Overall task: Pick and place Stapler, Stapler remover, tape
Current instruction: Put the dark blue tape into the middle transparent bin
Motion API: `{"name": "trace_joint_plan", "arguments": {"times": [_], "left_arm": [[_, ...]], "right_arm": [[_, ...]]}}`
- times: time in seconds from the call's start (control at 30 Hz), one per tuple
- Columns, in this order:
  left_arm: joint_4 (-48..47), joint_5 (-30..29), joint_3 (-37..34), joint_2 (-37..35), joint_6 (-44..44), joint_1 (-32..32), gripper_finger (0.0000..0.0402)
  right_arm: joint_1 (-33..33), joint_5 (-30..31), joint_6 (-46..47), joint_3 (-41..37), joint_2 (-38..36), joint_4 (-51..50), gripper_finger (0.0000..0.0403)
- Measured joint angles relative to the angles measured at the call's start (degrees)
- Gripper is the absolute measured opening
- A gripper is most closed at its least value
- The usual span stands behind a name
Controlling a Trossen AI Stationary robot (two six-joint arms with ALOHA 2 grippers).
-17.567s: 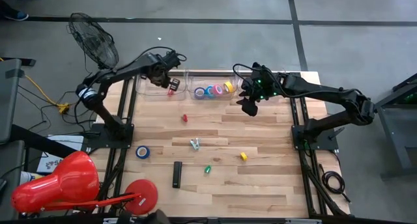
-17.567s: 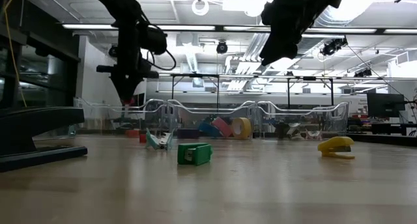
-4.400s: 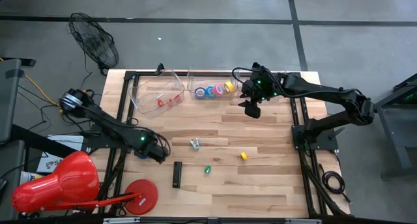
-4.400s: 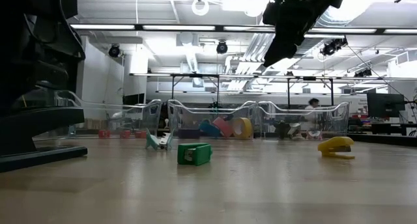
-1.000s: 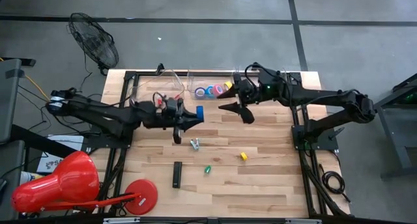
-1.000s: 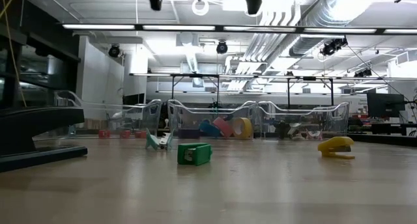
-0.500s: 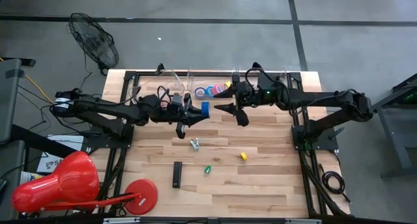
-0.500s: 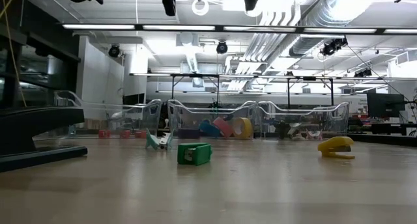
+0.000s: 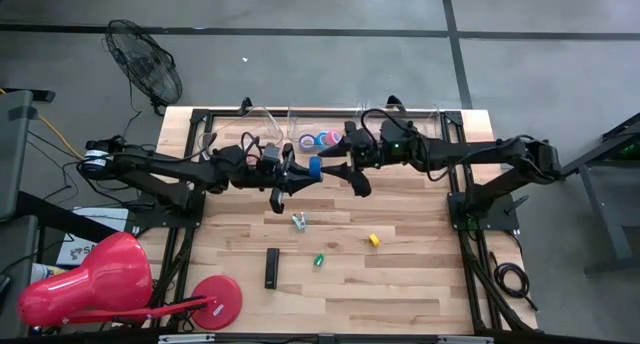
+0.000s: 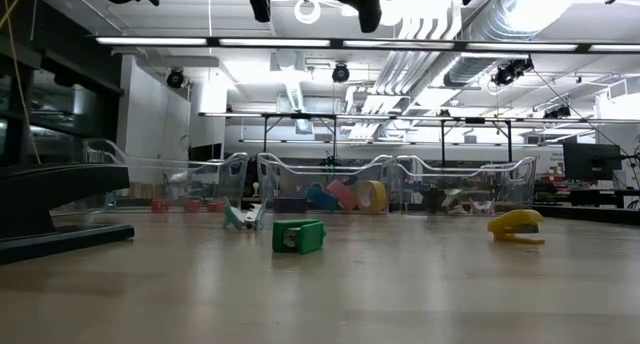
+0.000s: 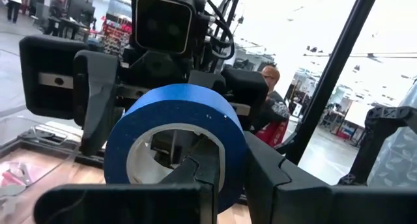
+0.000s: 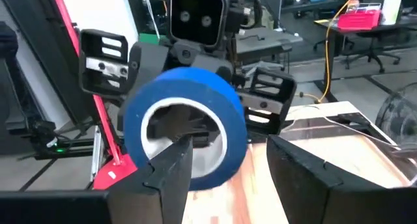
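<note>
A blue tape roll [image 9: 314, 166] hangs high above the table's middle, toward the far edge, with my left gripper [image 9: 305, 170] shut on it. My right gripper [image 9: 333, 168] faces it from the table's right, open. In the right wrist view one of its fingers [image 12: 171, 165] stands before the roll's hole and the other [image 12: 296, 162] outside the roll [image 12: 186, 123]; I cannot tell whether they touch. More tape rolls [image 9: 327, 139] lie in a clear bin. The black stapler [image 9: 271, 268] and a pale staple remover [image 9: 299, 221] lie on the table. My left gripper holds the blue roll by its wall [image 11: 231, 175], one finger [image 11: 195, 175] inside the hole and the other [image 11: 267, 175] outside. The fingers come roughly level from the table's left. The roll stands on edge, lifted clear of the table, its hole facing the right arm.
A small green piece [image 9: 319, 260] and a yellow one [image 9: 374, 240] lie on the wood near the middle. Clear bins [image 10: 330, 179] line the far edge. A red disc [image 9: 218, 300] on a red stand sits at the near left corner.
My left gripper has lifted the blue roll high off the table and carried it far toward the table's right and toward the far edge, then stopped. My right gripper has come toward the table's left, up to the roll, its fingers staying apart.
</note>
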Motion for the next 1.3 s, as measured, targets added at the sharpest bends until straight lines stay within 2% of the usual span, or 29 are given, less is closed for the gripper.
{"name": "trace_joint_plan", "arguments": {"times": [0.2, 0.47, 0.7, 1.03, 1.3], "left_arm": [[-0.5, 0.0, 0.0, 0.0, 0.0, 0.0, 0.0035], [-0.6, 0.0, 0.0, 0.0, 0.0, 0.0, 0.0035], [-0.6, -0.8, 0.0, 0.0, -0.4, 0.0, 0.0042], [-2.8, -3.3, 0.0, 0.0, -3.4, 0.0, 0.0126], [-8.4, -11.7, 0.0, -0.1, -2.3, 0.0, 0.0162]], "right_arm": [[0.0, 1.1, 0.1, 0.0, 0.1, 0.5, 0.0167], [0.0, 1.1, -1.3, 0.0, 0.1, 0.6, 0.008], [-0.1, 1.2, -2.4, 0.0, 0.1, 0.5, 0.0022], [-1.0, 1.4, -2.0, 0.0, 0.1, -0.7, 0.0021], [-3.7, 4.4, -0.1, 0.0, 0.1, -5.1, 0.0021]]}}
